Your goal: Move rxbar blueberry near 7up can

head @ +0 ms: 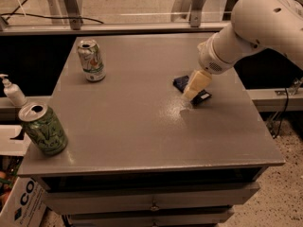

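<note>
The rxbar blueberry (202,97) is a dark navy wrapper lying flat on the grey table (142,122), right of centre. My gripper (194,86) hangs from the white arm (246,32) and sits right over the middle of the bar, hiding that part; the bar's ends show on either side. The 7up can (91,60) is silver-white with green and red marks. It stands upright at the table's back left, well apart from the bar.
A wholly green can (43,129) stands at the table's front left corner. A soap pump bottle (12,91) stands beside the table's left edge. A cardboard box (19,200) sits on the floor lower left. Drawers run under the table's front.
</note>
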`<state>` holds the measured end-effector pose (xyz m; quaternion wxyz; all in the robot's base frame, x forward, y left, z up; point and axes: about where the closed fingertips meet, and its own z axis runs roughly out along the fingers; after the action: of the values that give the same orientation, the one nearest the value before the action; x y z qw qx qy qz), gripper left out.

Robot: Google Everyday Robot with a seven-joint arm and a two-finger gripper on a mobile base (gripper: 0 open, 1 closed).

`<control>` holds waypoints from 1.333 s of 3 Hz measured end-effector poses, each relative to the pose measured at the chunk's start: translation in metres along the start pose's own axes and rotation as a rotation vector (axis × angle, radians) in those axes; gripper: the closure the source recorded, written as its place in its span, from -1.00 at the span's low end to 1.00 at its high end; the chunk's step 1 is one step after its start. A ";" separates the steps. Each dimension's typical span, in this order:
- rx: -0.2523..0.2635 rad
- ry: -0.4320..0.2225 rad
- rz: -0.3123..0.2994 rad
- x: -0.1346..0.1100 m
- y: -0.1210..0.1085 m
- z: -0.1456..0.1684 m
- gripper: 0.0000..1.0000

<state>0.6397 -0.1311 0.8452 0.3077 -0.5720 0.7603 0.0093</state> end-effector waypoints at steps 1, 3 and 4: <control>0.057 0.115 -0.041 0.019 -0.004 0.002 -1.00; -0.016 0.232 -0.111 0.022 0.003 -0.007 -1.00; -0.016 0.232 -0.111 0.022 0.003 -0.007 -1.00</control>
<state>0.6306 -0.1512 0.8395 0.2129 -0.6129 0.7579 -0.0678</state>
